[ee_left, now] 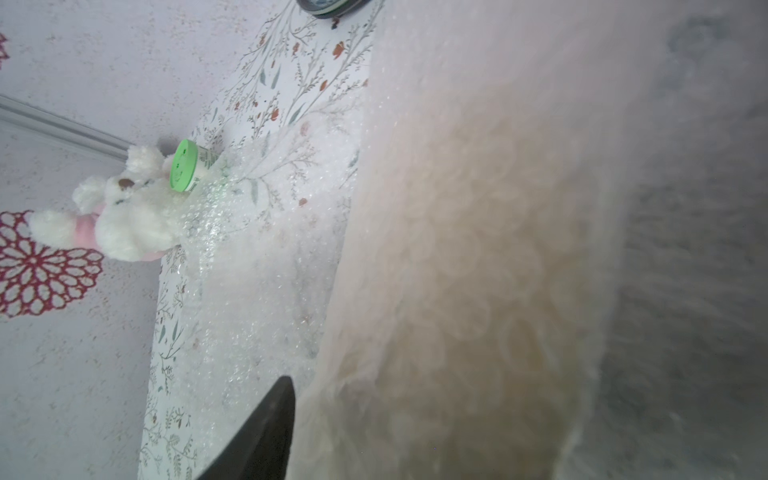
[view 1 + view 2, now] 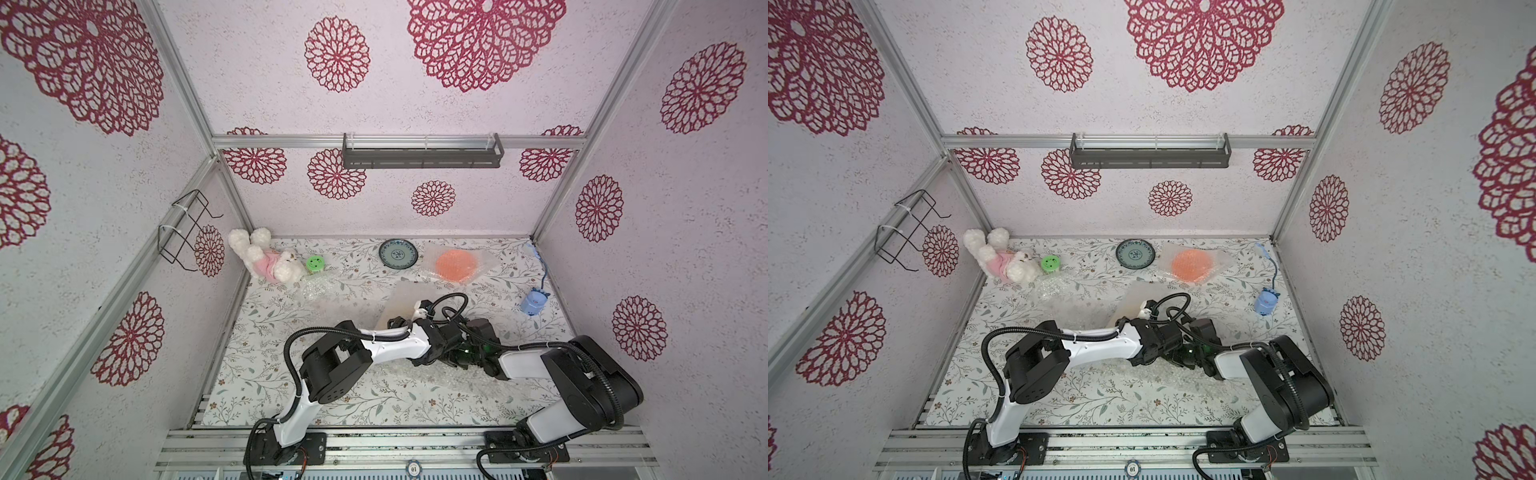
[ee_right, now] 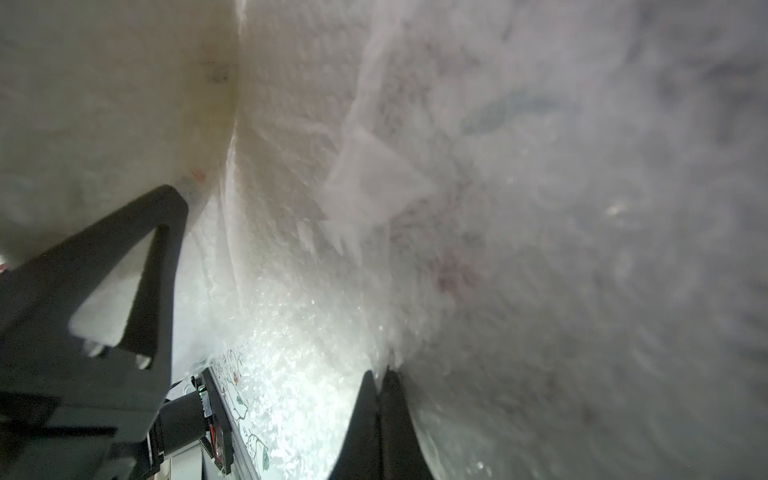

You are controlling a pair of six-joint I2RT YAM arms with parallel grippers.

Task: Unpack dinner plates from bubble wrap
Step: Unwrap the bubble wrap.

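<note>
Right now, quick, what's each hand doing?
Left hand: against the wrapped cream plate; grip cannot be told.
Right hand: closed on bubble wrap.

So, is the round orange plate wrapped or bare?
Wrapped: in both top views the round orange plate shows through a clear bubble wrap sheet that spreads past its rim.

plates (image 2: 398,253) (image 2: 457,266) (image 2: 400,305) 3 | plush toy (image 2: 266,259) 1 | green disc (image 2: 315,263) 1 | arms (image 2: 390,345) (image 2: 523,365) 2

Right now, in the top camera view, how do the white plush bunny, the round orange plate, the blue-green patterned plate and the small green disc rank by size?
In a top view:
1. white plush bunny, largest.
2. round orange plate and blue-green patterned plate: they look alike, so no ranking.
3. small green disc, smallest.
</note>
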